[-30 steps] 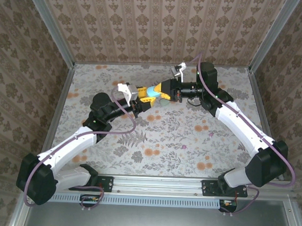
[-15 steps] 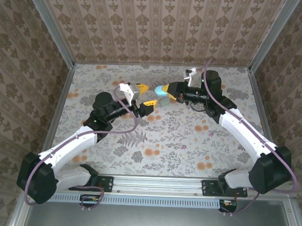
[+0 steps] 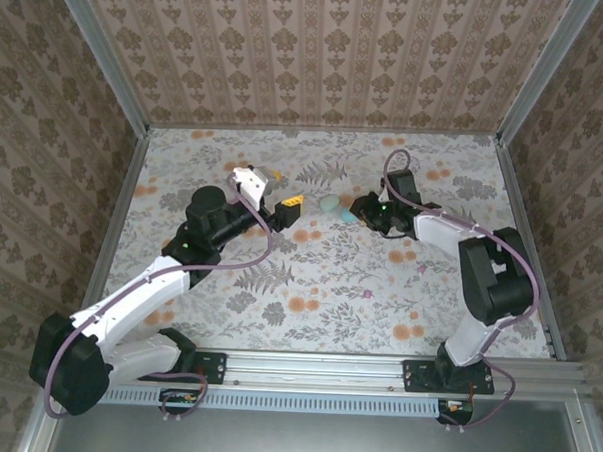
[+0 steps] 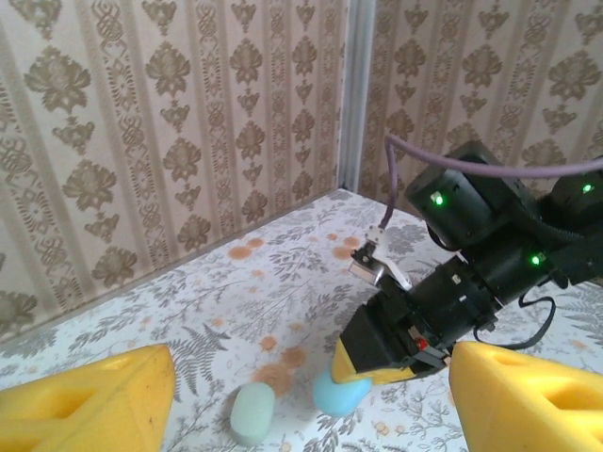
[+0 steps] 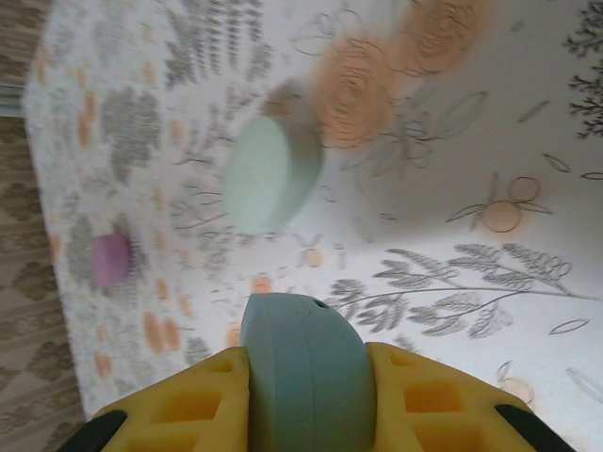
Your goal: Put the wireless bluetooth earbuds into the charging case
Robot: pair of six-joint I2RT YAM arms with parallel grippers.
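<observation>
The teal case point(image 5: 303, 367) sits pinched between the yellow fingers of my right gripper point(image 3: 350, 215), its rounded end sticking out past the fingertips. From my left wrist camera it hangs low over the flowered table point(image 3: 309, 276); I cannot tell whether it touches the surface. Just beside it, with a small gap, a pale green piece point(image 5: 271, 174) lies flat on the table. That piece was already lying there a second ago. Further off on the table lies a small purple item point(image 5: 111, 259), too blurred for me to name.

A second ago both my grippers met over the middle of the table with the case between them. Since then my right arm has folded down and drawn back toward its own side, taking the case with it. My left gripper point(image 3: 283, 188), closed a second ago, has let go and now stands with its fingers spread wide and nothing between them. It hovers to the left of the case, well clear of it, facing the right gripper.
</observation>
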